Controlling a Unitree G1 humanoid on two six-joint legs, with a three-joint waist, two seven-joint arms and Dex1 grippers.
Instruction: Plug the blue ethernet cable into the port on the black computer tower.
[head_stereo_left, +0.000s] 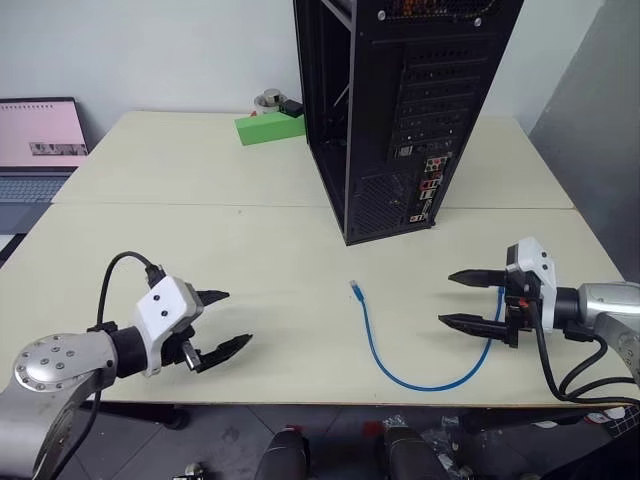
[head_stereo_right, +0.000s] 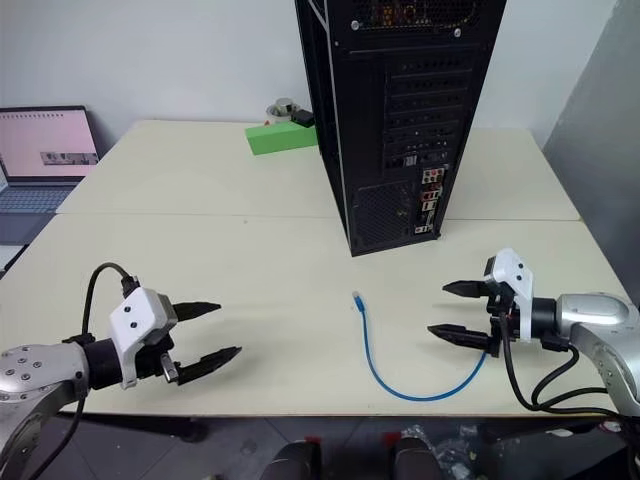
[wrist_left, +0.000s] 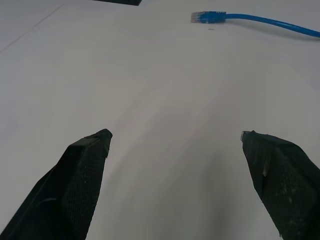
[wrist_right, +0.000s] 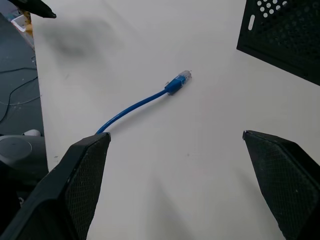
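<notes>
A wide pale table (head_stereo_left: 200, 250) carries it all. At its far side stands the tower (head_stereo_left: 400, 110), upright, its rear panel turned toward the near edge, slotted covers above and a small coloured connector cluster low down. The port (head_stereo_left: 424, 200) sits in that cluster, though it's too small to pick out cleanly among the sockets. Behind the tower on the left lies a green box (head_stereo_left: 268, 128), and a laptop (head_stereo_left: 38, 150) glows off the table's far left corner.

Down at the near left, the left gripper (head_stereo_left: 222, 322) hangs over bare tabletop, fingers spread wide, nothing between them. Across on the right, the right gripper (head_stereo_left: 468, 299) points inward, jaws just as wide apart and just as empty.

Between the two lies the cable (head_stereo_left: 400, 365), flat on the table in front of the tower and well apart from it. It curves in a loose U: one plug (head_stereo_left: 354, 288) lies free near the middle of the table, and the cord sweeps toward the near edge, then up to the right gripper, where its other end passes behind the lower finger. Neither gripper holds it.
</notes>
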